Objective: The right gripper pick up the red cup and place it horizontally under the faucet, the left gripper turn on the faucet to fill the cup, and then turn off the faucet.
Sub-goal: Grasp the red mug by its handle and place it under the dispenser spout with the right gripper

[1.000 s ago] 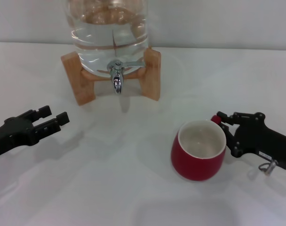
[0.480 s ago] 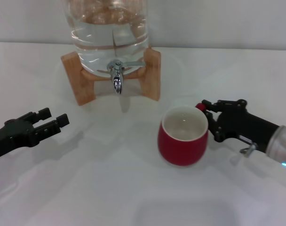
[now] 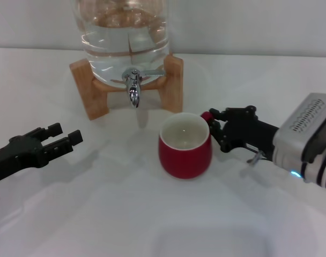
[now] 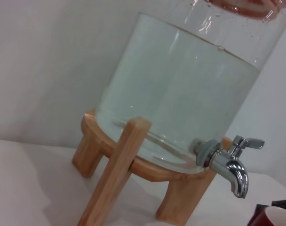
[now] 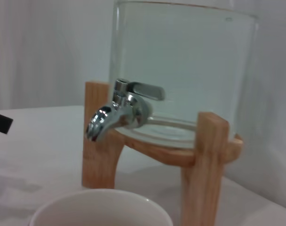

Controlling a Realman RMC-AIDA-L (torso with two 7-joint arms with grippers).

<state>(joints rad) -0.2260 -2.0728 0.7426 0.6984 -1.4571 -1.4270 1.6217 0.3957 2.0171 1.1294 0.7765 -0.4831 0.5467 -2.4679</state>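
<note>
The red cup (image 3: 185,150) stands upright with its cream inside showing, a little right of and nearer than the faucet (image 3: 133,89). My right gripper (image 3: 213,127) comes in from the right and is shut on the cup's small handle. The faucet's lever points sideways and no water runs from the spout. My left gripper (image 3: 66,135) is open and empty, low at the left, well apart from the faucet. The faucet also shows in the left wrist view (image 4: 229,164) and the right wrist view (image 5: 118,111). The cup's rim shows in the right wrist view (image 5: 100,200).
A clear jar (image 3: 125,32) of water sits on a wooden stand (image 3: 89,96) at the back, carrying the faucet. The stand's legs flank the spot below the spout. The white table (image 3: 125,214) spreads around.
My right gripper has carried the red cup leftward and a little farther back, toward the faucet. My left gripper has stayed almost in place.
</note>
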